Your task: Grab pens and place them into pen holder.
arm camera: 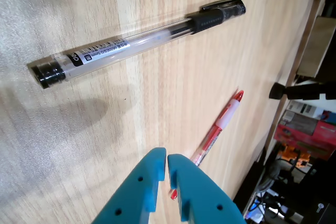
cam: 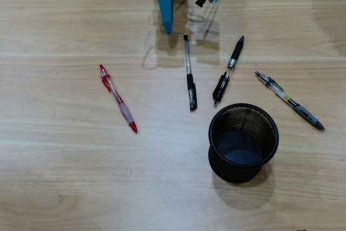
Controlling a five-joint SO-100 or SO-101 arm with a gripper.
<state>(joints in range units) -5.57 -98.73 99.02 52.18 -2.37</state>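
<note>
Beside holder (cam: 243, 143), four loose pens (cam: 190, 74)

Light wood tabletop and background clutter

The tabletop (cam: 65, 177) is pale wood-grain laminate with long horizontal seams in the overhead view. In the wrist view, past its edge toward three to five o'clock, sit a red box (arm camera: 308, 132), a black stand (arm camera: 299, 92) and dim blurred clutter.

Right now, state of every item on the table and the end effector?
Red clear-barrel pen: flat on table, untouched.
Capped black-and-clear stick pen: flat, nearest the arm.
Black click pen: flat.
Grey-ended clear pen with yellow band: flat.
Black wire-mesh round holder: upright, empty.
Teal end effector: shut, holding nothing.
</note>
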